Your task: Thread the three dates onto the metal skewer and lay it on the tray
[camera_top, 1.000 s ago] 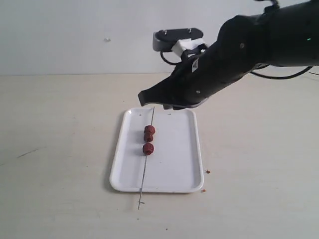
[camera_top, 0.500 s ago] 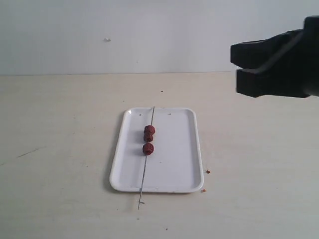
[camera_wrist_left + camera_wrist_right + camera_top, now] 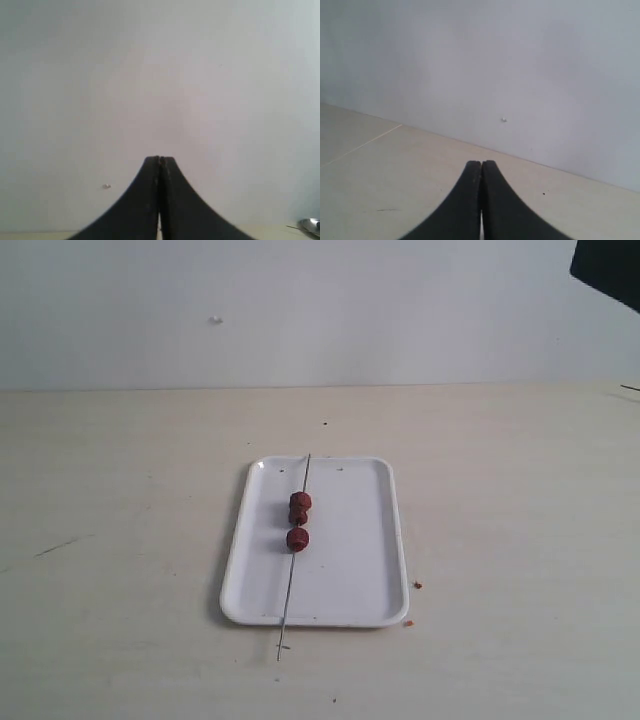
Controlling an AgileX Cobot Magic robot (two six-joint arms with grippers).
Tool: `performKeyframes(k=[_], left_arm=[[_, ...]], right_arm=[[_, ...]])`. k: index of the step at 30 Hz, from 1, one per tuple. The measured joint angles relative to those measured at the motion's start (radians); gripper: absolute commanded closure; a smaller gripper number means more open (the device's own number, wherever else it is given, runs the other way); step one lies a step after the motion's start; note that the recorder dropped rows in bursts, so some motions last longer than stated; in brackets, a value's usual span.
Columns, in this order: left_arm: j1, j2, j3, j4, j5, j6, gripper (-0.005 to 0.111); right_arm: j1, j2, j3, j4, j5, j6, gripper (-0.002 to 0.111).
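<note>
A broad, pale beige surface (image 3: 120,540), matte and faintly scuffed, runs back to a plain off-white wall (image 3: 300,310). Near its middle lies the tray (image 3: 350,570), a glossy white rectangle with rounded corners and a low raised rim, its long sides running away from the exterior camera.

On the tray, left of its centre line, rests the skewer (image 3: 289,590), a very thin, straight grey metal rod laid lengthwise. Its far tip reaches the far rim, and its near end crosses the near rim and pokes out over the surface. The three dates (image 3: 298,516) sit threaded on it, in the far half of the tray. They are small, roundish, wrinkled, dark reddish-brown lumps; the two farther ones touch each other, and the nearest sits just apart from them. Two tiny reddish crumbs (image 3: 417,584) lie on the surface beside the tray's near right corner.

A dark shape (image 3: 610,265) cuts into the upper right corner of the exterior view; it is the right pincer.

The left pincer (image 3: 160,159), smooth and black, has its two fingers pressed together with nothing between them, and faces the wall. The right pincer (image 3: 481,162) is likewise closed tip to tip and empty, held above bare surface.
</note>
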Motion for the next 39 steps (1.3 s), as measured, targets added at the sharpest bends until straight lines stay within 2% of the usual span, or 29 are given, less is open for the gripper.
performKeyframes(k=[3,10,14,23,29,39], left_arm=[[0.000,0.000,0.000,0.000,0.000,0.000,0.107],[0.000,0.000,0.000,0.000,0.000,0.000,0.107],[0.000,0.000,0.000,0.000,0.000,0.000,0.107],[0.000,0.000,0.000,0.000,0.000,0.000,0.107],[0.000,0.000,0.000,0.000,0.000,0.000,0.107],[0.000,0.000,0.000,0.000,0.000,0.000,0.107]], right_arm=[[-0.047,-0.011,0.007,0.000,0.031,0.000,0.108],[-0.418,-0.196,0.154,0.087,0.062,0.032,0.108],[-0.532,-0.323,0.229,0.094,0.064,-0.021,0.108],[-0.556,-0.414,0.278,0.097,0.069,-0.072,0.108],[-0.568,-0.473,0.278,0.051,0.144,-0.065,0.108],[-0.585,-0.640,0.408,-0.184,0.190,0.125,0.108]])
